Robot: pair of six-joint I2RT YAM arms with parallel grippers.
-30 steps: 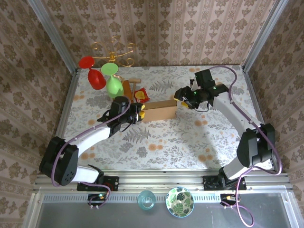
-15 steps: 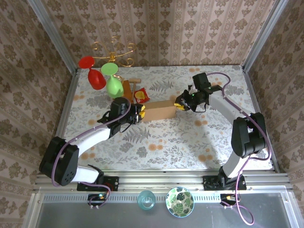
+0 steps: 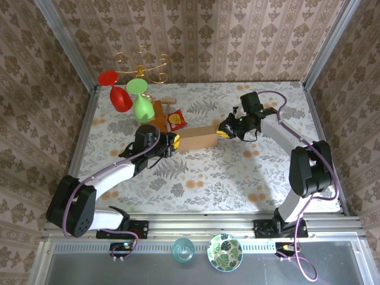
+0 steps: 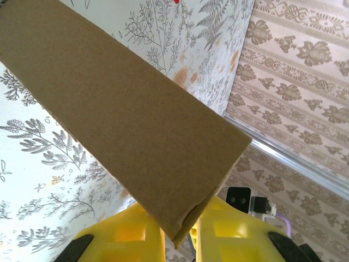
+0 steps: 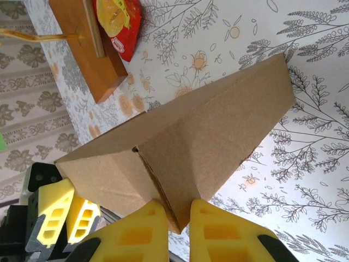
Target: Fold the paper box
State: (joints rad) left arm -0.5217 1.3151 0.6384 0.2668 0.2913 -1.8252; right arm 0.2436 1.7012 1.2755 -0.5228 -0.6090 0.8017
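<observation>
Brown cardboard: the paper box (image 3: 199, 138) lies over the middle of the tabletop (image 3: 237, 172), just in front of a wooden block (image 3: 159, 110) and a red snack packet (image 3: 176, 120), spanning the gap between the two arms. The left jaws are pinched narrow on its left end; in the left wrist view a corner of the box runs down between the yellow fingers (image 4: 128, 236). The right jaws are likewise nipped onto the right end, with yellow fingers (image 5: 139, 232) either side of a cardboard edge beside an end panel. The box looks only partly shaped. Whether it rests on the tabletop or hangs just off it, I cannot tell.

To do this step well, I judge both grips should be firm but not crushing, since corrugated card creases easily at a corner. The two ends ought to move together without twist, so the walls come out square. That end panel wants checking for a full tuck before either side lets go.
</observation>
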